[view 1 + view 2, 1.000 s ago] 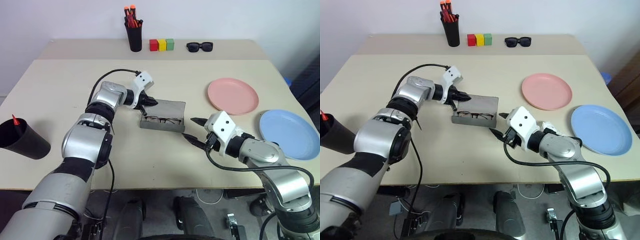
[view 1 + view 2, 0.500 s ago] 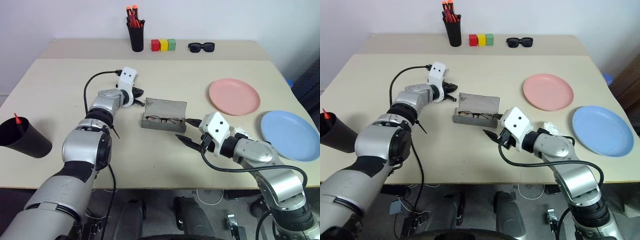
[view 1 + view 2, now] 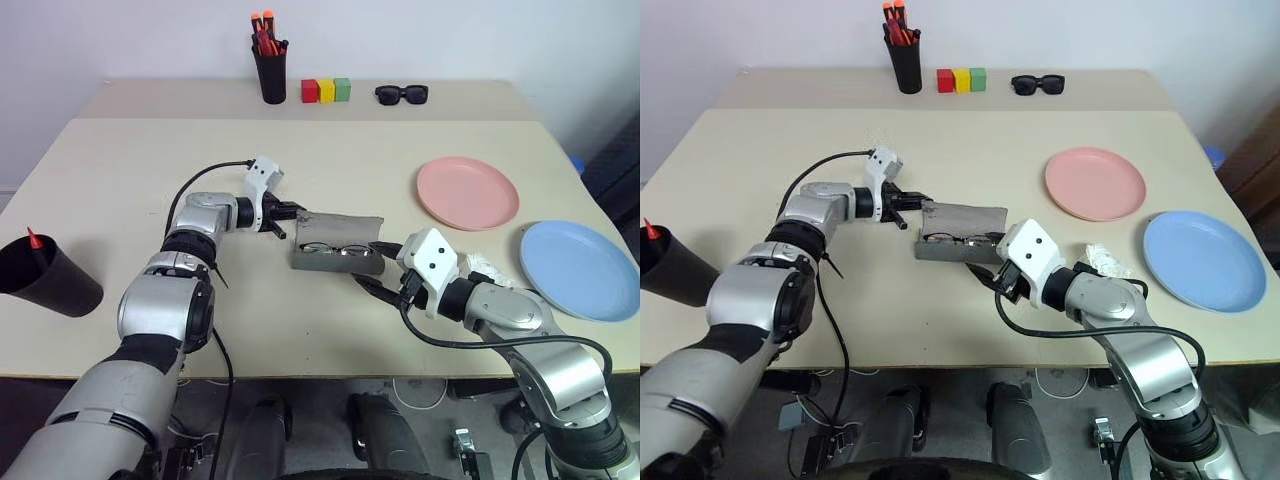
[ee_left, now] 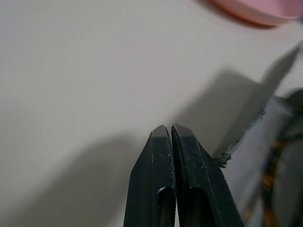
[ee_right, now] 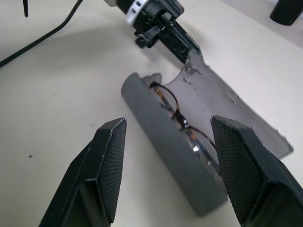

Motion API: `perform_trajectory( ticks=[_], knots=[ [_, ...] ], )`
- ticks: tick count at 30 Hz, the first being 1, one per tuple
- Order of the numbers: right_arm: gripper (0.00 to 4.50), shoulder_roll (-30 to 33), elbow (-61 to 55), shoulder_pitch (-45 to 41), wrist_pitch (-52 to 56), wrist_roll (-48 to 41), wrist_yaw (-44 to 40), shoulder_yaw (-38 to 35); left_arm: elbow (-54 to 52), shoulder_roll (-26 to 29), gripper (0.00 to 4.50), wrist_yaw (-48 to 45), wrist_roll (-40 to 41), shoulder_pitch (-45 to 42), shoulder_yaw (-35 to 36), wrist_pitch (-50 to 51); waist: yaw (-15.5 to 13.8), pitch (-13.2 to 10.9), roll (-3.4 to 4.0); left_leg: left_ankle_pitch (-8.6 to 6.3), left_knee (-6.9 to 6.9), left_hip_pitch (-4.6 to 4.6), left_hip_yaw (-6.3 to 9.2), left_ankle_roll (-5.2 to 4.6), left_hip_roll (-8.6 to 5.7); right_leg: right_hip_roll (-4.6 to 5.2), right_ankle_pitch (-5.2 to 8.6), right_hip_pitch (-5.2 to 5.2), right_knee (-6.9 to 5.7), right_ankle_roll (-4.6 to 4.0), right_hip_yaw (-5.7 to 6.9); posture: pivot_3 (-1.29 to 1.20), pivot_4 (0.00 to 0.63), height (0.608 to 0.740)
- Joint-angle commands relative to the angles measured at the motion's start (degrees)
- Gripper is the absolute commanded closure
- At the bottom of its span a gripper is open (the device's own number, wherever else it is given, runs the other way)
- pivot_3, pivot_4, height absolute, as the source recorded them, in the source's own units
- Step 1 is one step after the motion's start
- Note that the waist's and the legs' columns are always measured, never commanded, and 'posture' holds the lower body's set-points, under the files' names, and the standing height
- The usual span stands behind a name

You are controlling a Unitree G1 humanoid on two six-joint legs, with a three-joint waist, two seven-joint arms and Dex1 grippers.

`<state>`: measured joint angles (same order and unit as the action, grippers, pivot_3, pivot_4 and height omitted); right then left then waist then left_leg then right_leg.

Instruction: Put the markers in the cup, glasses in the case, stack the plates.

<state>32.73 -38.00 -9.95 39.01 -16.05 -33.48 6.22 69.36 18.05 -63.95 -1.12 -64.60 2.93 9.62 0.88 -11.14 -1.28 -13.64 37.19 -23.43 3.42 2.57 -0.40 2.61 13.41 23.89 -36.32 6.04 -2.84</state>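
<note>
The beige tabletop [image 3: 120, 170] carries everything. The light blue plate [image 3: 578, 268] lies at the right edge and the salmon pink plate [image 3: 467, 192] just left and farther back; the two sit side by side, close but not stacked. At the near left edge the wide black cup [image 3: 45, 275] leans over toward the left, with a red-orange marker [image 3: 32, 240] sticking up out of its mouth.

In the middle lies the grey case [image 3: 338, 243], open, its long axis running left to right, with the lid [image 3: 962, 215] raised on the far side. The glasses [image 3: 335, 249] lie inside the tray along the same axis, lenses side by side, the thin dark frame just behind the case's near wall.

The left gripper [image 3: 291, 212] reaches in from the left and points right at the left end of the lid; its fingers [image 4: 169, 156] are pressed together with nothing between them, their tips at or just off the lid's edge. Whether they touch it cannot be told. The right gripper [image 3: 368, 268] sits at the near right corner of the case, pointing left and away; its fingers [image 5: 106, 156] stand well apart and hold nothing, with the case in the gap ahead of them.

Along the far edge stand a narrow black pen holder [image 3: 270, 72] with red-orange markers, three small blocks [image 3: 325, 90] in red, yellow and green, and black sunglasses [image 3: 401, 94]. A crumpled white scrap [image 3: 1102, 262] lies near the blue plate.
</note>
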Motion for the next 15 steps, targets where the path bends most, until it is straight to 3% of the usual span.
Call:
perform_trajectory(
  ticks=[1,6,15],
  knots=[
    [1.65,-0.09,-1.76,-0.76,-0.64,-0.63,0.03,-0.35,-5.97,0.75,4.42,-6.07,2.29,1.97,-0.62,0.95,-0.01,0.00,0.00,0.00,0.00,0.00,0.00,0.00,0.00,0.00,0.00,0.00,0.00,0.00,0.00,0.00,0.150,0.740],
    [1.65,-0.02,-0.62,-1.75,-0.97,-0.64,-0.53,-0.15,-17.00,1.36,4.42,-11.97,3.87,7.81,-2.86,2.57,-0.06,0.00,0.00,0.00,0.03,0.00,0.00,0.00,0.01,0.01,0.00,-0.01,-0.01,0.00,0.00,0.00,0.150,0.740],
    [1.65,0.06,0.37,-2.01,-1.51,-0.30,-0.87,-0.26,-33.06,2.57,4.42,-13.43,7.43,14.73,-5.02,7.28,-0.05,0.00,0.01,0.00,0.03,0.01,0.01,0.00,0.04,-0.01,0.00,-0.01,-0.02,-0.01,0.00,0.00,0.150,0.740]
  ],
)
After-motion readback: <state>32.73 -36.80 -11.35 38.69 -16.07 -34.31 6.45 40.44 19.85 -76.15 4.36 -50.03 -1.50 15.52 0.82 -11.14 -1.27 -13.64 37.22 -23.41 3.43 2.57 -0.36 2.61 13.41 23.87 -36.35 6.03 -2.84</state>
